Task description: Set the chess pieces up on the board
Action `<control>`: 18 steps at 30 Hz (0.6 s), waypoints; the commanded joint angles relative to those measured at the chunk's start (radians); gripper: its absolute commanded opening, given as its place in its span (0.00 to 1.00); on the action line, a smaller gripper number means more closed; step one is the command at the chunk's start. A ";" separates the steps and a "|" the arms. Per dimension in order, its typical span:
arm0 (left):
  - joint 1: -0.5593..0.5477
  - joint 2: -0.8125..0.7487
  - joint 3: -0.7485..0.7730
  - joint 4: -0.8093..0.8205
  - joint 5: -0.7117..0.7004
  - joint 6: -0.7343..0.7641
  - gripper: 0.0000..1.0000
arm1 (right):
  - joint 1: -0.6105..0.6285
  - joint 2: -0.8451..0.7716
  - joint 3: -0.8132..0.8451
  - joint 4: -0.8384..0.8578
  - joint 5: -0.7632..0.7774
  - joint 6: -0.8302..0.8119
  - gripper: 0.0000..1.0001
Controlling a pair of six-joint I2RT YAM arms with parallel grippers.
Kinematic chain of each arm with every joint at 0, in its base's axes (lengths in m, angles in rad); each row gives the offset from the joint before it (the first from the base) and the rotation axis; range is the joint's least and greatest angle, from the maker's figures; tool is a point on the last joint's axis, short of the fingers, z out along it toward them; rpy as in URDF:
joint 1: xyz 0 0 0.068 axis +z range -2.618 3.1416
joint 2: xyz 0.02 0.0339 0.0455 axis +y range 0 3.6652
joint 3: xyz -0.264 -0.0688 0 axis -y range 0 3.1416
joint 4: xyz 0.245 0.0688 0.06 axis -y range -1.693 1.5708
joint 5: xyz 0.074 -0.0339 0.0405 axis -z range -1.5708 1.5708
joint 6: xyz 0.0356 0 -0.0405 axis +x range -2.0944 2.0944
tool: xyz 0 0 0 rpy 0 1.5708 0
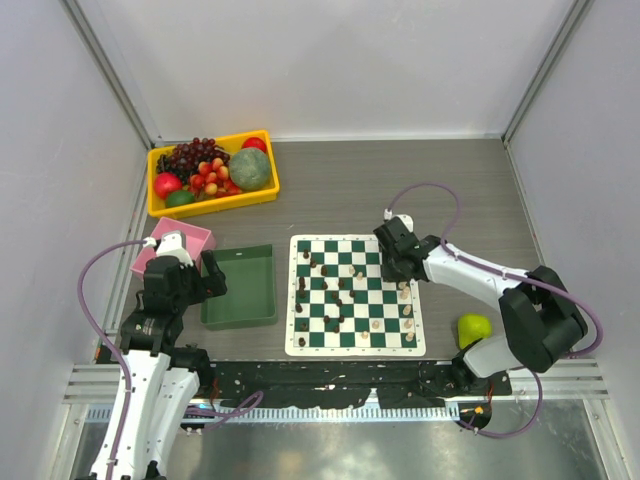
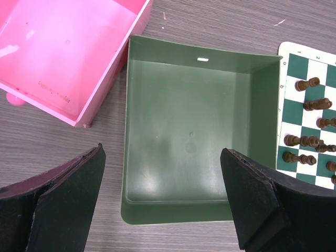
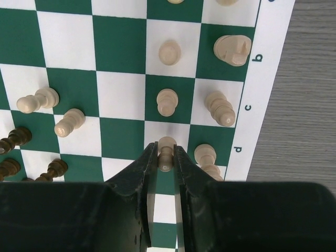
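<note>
With the right pincer (image 3: 166, 160) nearly closed on a cream pawn (image 3: 167, 143) between its tips over the board (image 3: 121, 89), best lower it straight and release once upright, avoiding the cream piece (image 3: 206, 153) just right.

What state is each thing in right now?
right pincer, shut on a cream piece
left pincer, open, holding nothing
board, flat, partly set
dark pieces, scattered, not in ranks
green tray, empty
pink tray, empty where visible
yellow bin, filled with fruit
</note>
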 commanded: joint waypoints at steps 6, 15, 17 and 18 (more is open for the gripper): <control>0.003 0.002 0.031 0.029 0.013 -0.001 0.99 | -0.004 0.026 -0.010 0.038 -0.015 -0.012 0.22; 0.003 0.004 0.031 0.028 0.015 -0.001 0.99 | -0.004 0.047 -0.013 0.043 -0.012 -0.018 0.25; 0.003 0.004 0.032 0.029 0.015 -0.001 0.99 | -0.004 0.046 -0.010 0.041 -0.014 -0.021 0.29; 0.003 0.004 0.031 0.029 0.015 0.001 0.99 | -0.005 0.046 -0.008 0.038 -0.014 -0.019 0.30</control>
